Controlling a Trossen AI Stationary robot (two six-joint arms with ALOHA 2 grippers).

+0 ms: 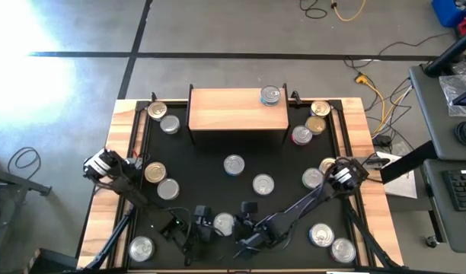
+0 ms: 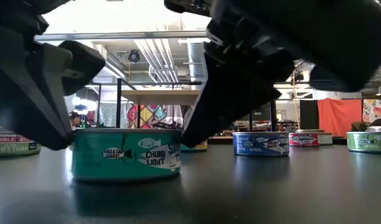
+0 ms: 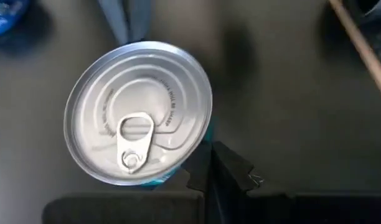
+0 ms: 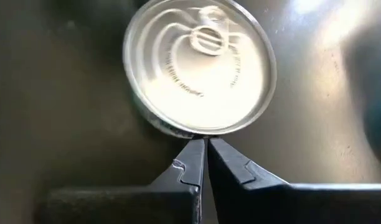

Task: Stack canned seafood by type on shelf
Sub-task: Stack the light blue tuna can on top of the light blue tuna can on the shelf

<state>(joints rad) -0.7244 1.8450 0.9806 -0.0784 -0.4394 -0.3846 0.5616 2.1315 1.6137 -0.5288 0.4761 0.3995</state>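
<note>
Sitting near the table's front edge, the short round teal tin with a shiny silver lid [image 1: 223,223] is flanked by the left gripper [image 1: 202,222] and right gripper [image 1: 245,226], fingers pressed together, empty. Rigid, slick, probably dense; pinching its curved wall looks best.

Free room and obstacles. The teal can [image 1: 223,223] at the table's near edge was flanked by the shut left gripper [image 1: 203,221] and the shut right gripper [image 1: 247,226], so access from either side was blocked. Open mat was left between this can and two cans [image 1: 234,164] [image 1: 263,183] at mid-table. The shelf [image 1: 237,111] was occupied by one can [image 1: 271,95] at its right end; the remaining board was unobstructed.
</note>
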